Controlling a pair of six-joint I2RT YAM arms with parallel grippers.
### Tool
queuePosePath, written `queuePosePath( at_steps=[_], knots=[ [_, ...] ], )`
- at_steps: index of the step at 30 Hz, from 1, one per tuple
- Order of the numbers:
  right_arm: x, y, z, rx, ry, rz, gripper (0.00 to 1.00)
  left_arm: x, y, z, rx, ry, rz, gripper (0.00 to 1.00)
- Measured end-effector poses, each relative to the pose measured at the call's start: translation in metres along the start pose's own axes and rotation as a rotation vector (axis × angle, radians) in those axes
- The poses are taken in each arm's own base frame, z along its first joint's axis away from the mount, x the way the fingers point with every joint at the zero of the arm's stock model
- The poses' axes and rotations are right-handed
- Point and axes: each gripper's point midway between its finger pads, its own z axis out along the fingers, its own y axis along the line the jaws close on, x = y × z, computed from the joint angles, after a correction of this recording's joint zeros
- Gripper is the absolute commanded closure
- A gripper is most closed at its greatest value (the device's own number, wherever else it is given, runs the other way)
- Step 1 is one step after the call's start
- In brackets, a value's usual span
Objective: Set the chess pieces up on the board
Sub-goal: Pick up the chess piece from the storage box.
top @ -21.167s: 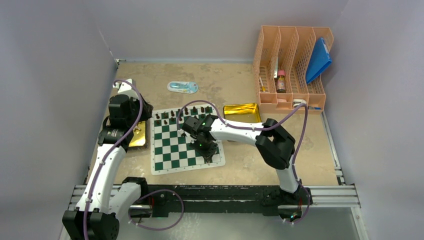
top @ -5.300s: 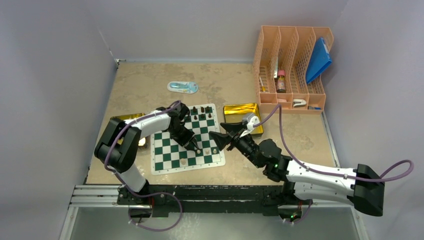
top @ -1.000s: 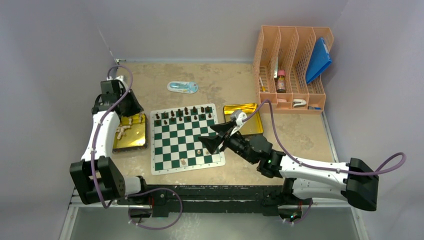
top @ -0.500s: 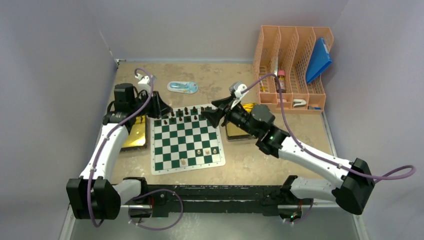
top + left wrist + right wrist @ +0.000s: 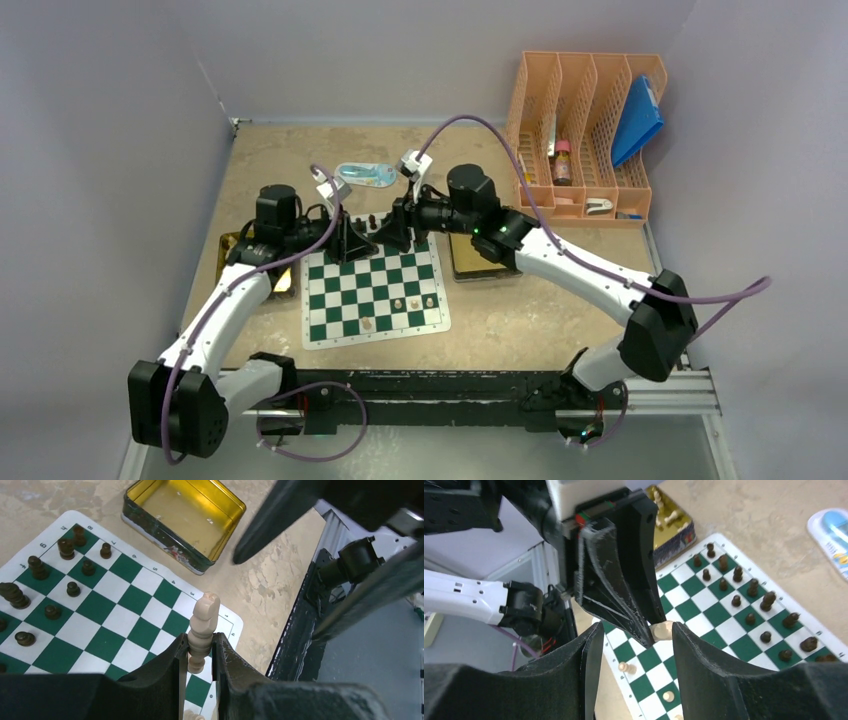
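Observation:
The green-and-white board (image 5: pixel 350 300) lies mid-table, with dark chess pieces (image 5: pixel 749 587) in its far rows and a few cream ones (image 5: pixel 414 301) near the front edge. My left gripper (image 5: pixel 352 245) hovers over the board's far half, shut on a tall cream piece (image 5: pixel 202 625) that sticks out past its fingertips (image 5: pixel 222 652). My right gripper (image 5: pixel 392 240) faces it tip to tip. Its jaws stand open around the left fingertips (image 5: pixel 644 630) and the cream piece's head (image 5: pixel 663 630), which lies against one right finger.
A gold tin with cream pieces (image 5: pixel 671 530) sits left of the board, partly under the left arm. An empty gold tin (image 5: pixel 185 522) sits right of it, under the right arm. An orange file rack (image 5: pixel 585 135) stands back right; a blue packet (image 5: pixel 365 175) lies behind the board.
The left gripper came from the left tin to over the board's far side with the cream piece. The right gripper swung up from the board's front right to meet it, its jaws opening.

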Motion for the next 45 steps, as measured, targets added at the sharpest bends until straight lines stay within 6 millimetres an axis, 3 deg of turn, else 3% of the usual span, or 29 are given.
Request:
queuePosePath(
  at_steps=[7,11,23,32,36,45],
  knots=[
    [0.035,-0.012,0.006,0.016,0.135,0.089,0.48,-0.001,-0.014,-0.001,0.067,-0.018,0.084,0.94],
    [0.043,-0.019,0.006,0.03,0.164,0.128,0.51,-0.003,-0.016,-0.001,0.083,-0.028,0.108,0.94],
    [0.039,-0.016,0.007,0.005,0.151,0.173,0.56,0.004,-0.019,0.002,0.117,-0.022,0.171,0.95],
    [0.057,-0.016,0.009,-0.026,0.227,0.185,0.65,0.007,-0.019,0.002,0.123,-0.012,0.197,0.95],
    [0.059,-0.013,0.008,-0.049,0.237,0.183,0.53,0.009,-0.021,0.002,0.131,-0.009,0.213,0.95],
    [0.059,-0.012,0.006,-0.06,0.24,0.184,0.62,0.01,-0.025,0.002,0.146,-0.005,0.259,0.95]
  ],
)
